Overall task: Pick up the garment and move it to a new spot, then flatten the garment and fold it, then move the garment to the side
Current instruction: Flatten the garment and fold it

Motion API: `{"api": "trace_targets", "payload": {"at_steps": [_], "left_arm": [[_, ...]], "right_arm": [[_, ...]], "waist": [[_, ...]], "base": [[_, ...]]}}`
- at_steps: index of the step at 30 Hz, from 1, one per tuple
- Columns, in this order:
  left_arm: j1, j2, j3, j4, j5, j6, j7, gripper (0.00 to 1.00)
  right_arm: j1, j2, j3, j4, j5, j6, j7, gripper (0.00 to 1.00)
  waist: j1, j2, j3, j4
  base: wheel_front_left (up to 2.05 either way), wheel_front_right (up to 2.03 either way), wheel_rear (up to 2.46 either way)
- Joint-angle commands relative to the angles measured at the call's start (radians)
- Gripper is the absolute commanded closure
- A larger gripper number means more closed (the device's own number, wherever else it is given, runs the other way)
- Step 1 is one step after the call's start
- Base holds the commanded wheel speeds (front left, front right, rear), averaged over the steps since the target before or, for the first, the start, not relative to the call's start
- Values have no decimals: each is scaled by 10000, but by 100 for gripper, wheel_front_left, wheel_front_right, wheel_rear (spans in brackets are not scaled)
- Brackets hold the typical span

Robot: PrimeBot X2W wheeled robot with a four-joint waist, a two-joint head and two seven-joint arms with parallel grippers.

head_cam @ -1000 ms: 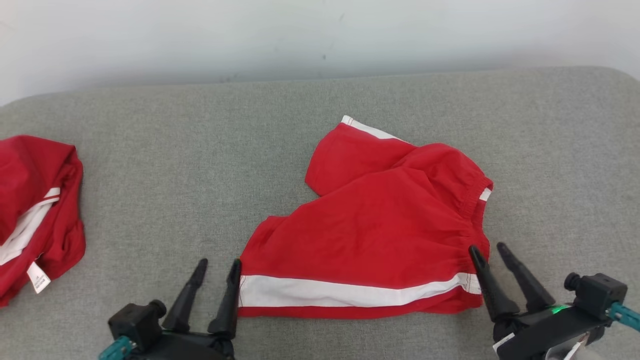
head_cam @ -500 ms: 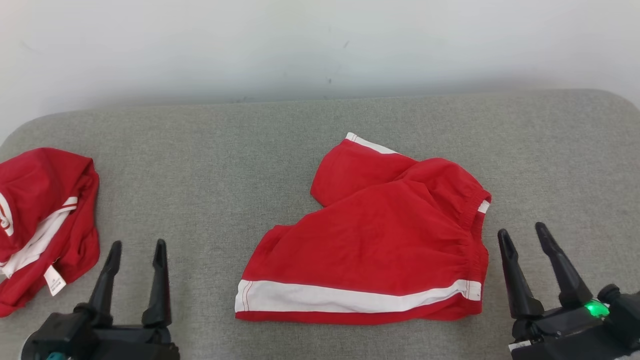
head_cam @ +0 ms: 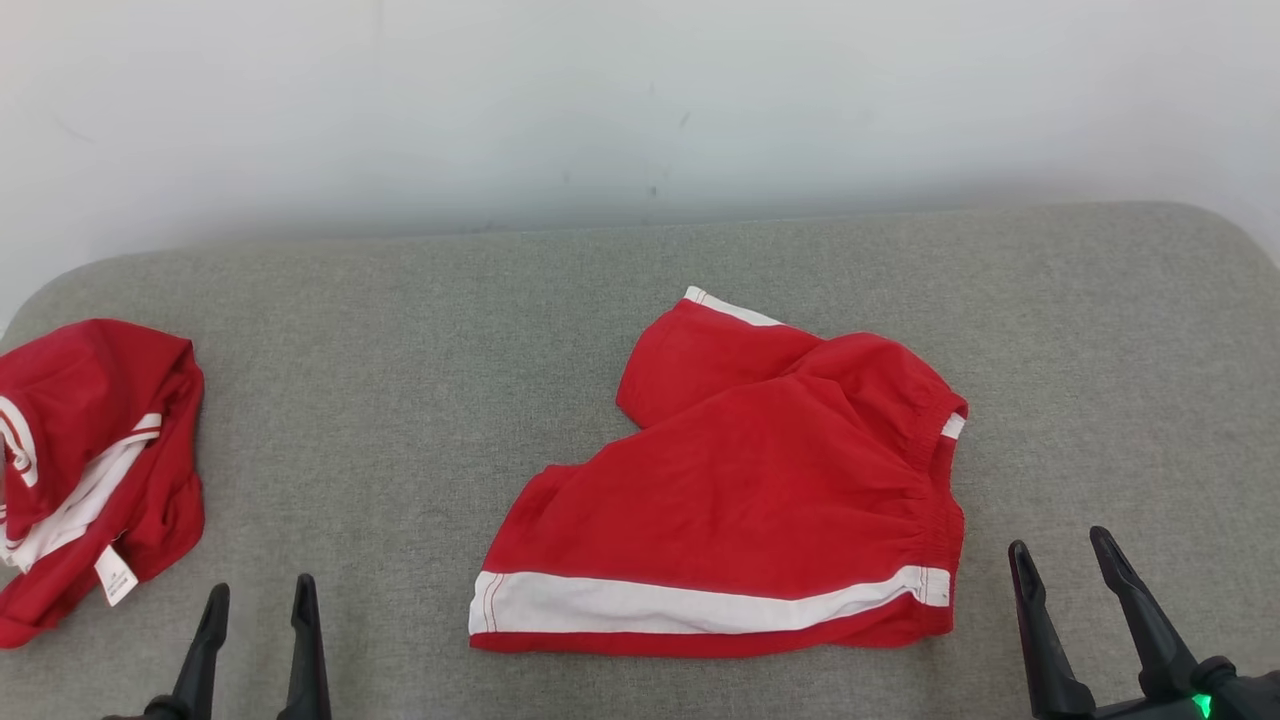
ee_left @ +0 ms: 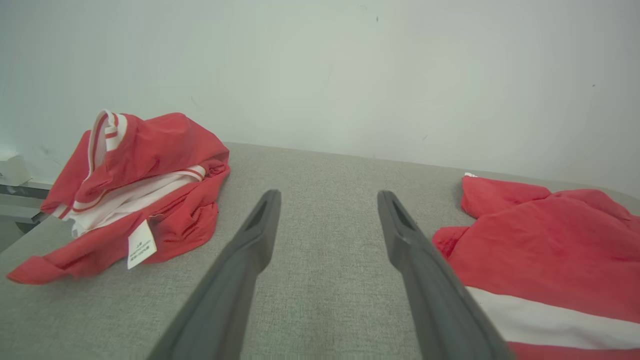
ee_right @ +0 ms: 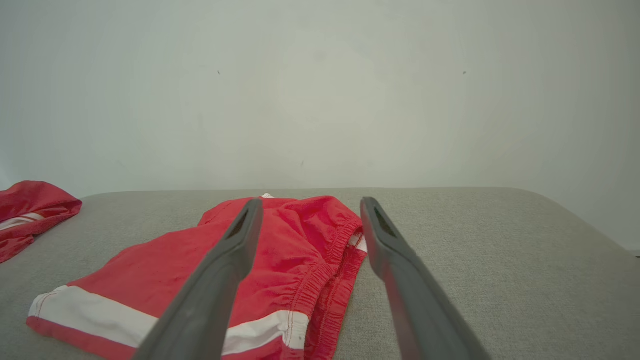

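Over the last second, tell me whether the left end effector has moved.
Yes. The left end effector was beside the striped hem of the red shorts; it has drawn away leftward and back, toward the crumpled red garment.

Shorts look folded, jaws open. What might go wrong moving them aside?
The shorts lie in loose layers, one leg sticking out at the back; a grip on the top layer alone may undo the fold. Another red garment lies at the left end; moving left may tangle them.
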Motion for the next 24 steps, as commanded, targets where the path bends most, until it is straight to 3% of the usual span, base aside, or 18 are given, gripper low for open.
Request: {"api": "trace_targets", "payload": {"at_steps": [1,6,10,18,24], "left_arm": [[118,-43,40,46,103,-49,-9,0],[60,-113,-20,195,131,-181,-9,0],[-216,22,-507,527,129,-384,-9,0],[-1241,458,-2680,2031,-274,-485,-9,0],[-2209,930,-3961,3253,-1132,-491,-9,0]], "right_arm": [[54,25,-2,7,-100,-24,-17,0],[122,21,125,163,-139,-24,-18,0],[-179,-366,451,571,49,-24,-16,0],[-917,-1190,1306,2010,389,-24,-15,0],[-1601,-1417,2132,3039,739,-24,-15,0]], "waist": [[1,0,-7,6],[1,0,-53,4],[1,0,6,-4],[1,0,456,29],[1,0,855,33]], "base": [[0,0,0],[0,0,0],[0,0,0],[0,0,0],[0,0,0]]}}
